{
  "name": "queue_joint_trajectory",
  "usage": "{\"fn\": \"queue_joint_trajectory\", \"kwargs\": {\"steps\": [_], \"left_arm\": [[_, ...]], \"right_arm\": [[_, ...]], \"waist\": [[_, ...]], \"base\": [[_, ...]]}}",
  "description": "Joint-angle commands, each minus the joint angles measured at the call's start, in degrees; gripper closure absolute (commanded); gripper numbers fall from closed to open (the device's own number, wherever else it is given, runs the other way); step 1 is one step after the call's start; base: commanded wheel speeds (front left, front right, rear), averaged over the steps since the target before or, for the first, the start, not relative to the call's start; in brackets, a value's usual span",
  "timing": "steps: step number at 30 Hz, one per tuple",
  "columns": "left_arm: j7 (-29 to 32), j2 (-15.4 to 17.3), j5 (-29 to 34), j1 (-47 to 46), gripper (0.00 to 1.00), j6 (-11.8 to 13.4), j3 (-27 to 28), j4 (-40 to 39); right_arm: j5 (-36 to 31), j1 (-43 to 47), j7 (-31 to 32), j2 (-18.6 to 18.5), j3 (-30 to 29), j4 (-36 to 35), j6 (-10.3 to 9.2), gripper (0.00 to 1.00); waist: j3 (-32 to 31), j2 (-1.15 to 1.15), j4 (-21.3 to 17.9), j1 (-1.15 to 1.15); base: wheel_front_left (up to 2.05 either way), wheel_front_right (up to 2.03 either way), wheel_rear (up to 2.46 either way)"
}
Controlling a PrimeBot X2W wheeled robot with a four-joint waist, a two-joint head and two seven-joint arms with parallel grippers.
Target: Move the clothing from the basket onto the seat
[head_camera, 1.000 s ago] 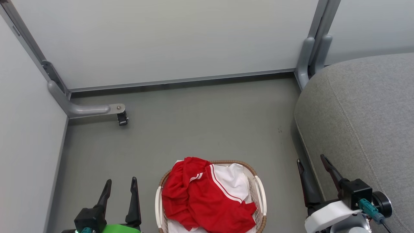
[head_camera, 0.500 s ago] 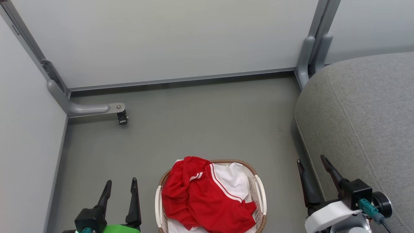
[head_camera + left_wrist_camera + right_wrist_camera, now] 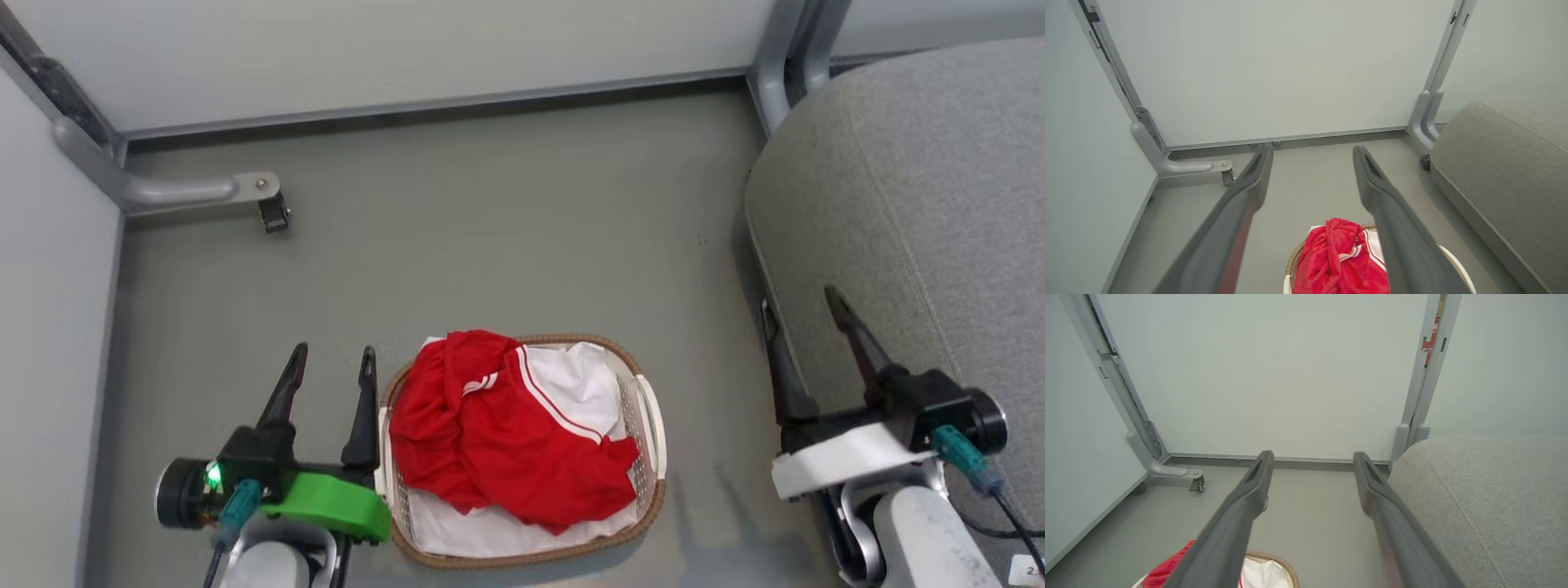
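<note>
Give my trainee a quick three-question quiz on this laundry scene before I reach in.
1. True or false: the red clothing lies on the seat.
2. In the head view, on which side of the basket does the seat stand? A) the robot's left B) the robot's right C) directly beyond it, by the wall
3. How do the left claw and the right claw stand, and what do they hold?
Key: 1. False: it is piled in the basket. 2. B. 3. Both are open and hold nothing.
</note>
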Motion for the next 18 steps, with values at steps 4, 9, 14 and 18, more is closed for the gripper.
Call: {"fn": "queue_joint_trajectory", "kwargs": {"steps": [4,9,14,18], "left_arm": [[-0.07,0.90,3.42,-7.08,0.00,-1.20,-2.72,2.64],[-0.07,2.02,6.43,-14.41,0.00,-1.91,-8.11,7.04],[-0.07,3.96,8.20,-20.69,0.00,-2.17,-14.31,14.03],[-0.07,5.16,8.20,-25.42,0.00,-2.23,-18.22,21.82]], "right_arm": [[0.63,-4.75,-0.26,-0.29,-0.61,-2.15,0.00,0.00],[1.32,-8.72,-0.26,-0.26,-1.53,-3.70,0.00,0.00],[2.69,-11.76,-0.26,-0.24,-1.55,-5.09,-0.01,0.00],[3.85,-13.72,-0.26,-0.23,-1.01,-5.84,-0.01,0.00]], "waist": [[13.85,0.00,-3.50,0.00],[20.28,0.00,-5.51,0.00],[25.03,0.00,-7.75,0.00],[27.93,0.00,-9.54,0.00]], "base": [[0.00,0.00,0.00],[0.00,0.00,0.00],[0.00,0.00,0.00],[0.00,0.00,0.00]]}}
